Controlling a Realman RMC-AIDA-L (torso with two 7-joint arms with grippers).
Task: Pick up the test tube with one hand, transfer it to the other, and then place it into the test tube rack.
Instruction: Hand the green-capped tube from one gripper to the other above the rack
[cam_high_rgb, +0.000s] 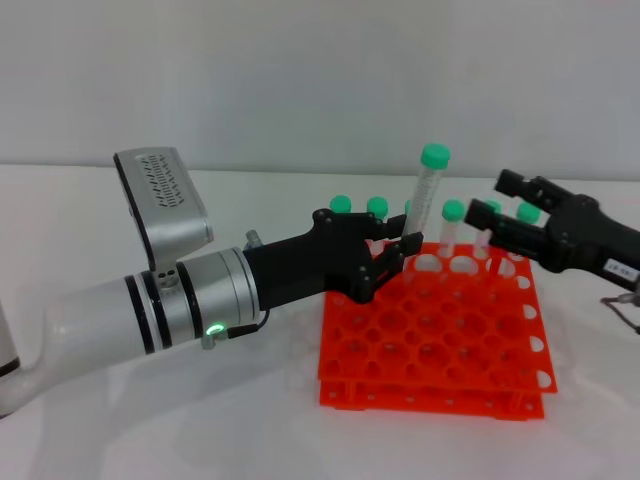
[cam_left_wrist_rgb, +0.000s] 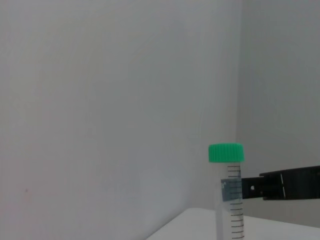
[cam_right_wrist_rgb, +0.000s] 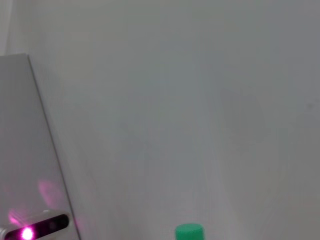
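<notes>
Clamped tight on the test tube (cam_high_rgb: 427, 195), your left gripper (cam_high_rgb: 398, 258) has its jaws squeezing the tube low down, while your right gripper (cam_high_rgb: 497, 222) has its jaws spread apart and holds nothing. You can see the big white table (cam_high_rgb: 150, 420) under it all. On the table sits the test tube rack (cam_high_rgb: 430, 340), bright orange with lots of round holes and two layers. Your left arm reaches in from the left side, and its black gripper hangs over the rack's back left corner. Your right gripper comes in from the right side, near the rack's back right corner, well apart from the tube you hold. The tube stands almost straight up, leaning a little, with its green cap (cam_high_rgb: 435, 155) high above the rack. Its bottom end is hidden by the fingers, so you cannot tell if it touches a hole. Other green-capped tubes (cam_high_rgb: 452, 225) stand in the rack's back row, just behind your left gripper.
</notes>
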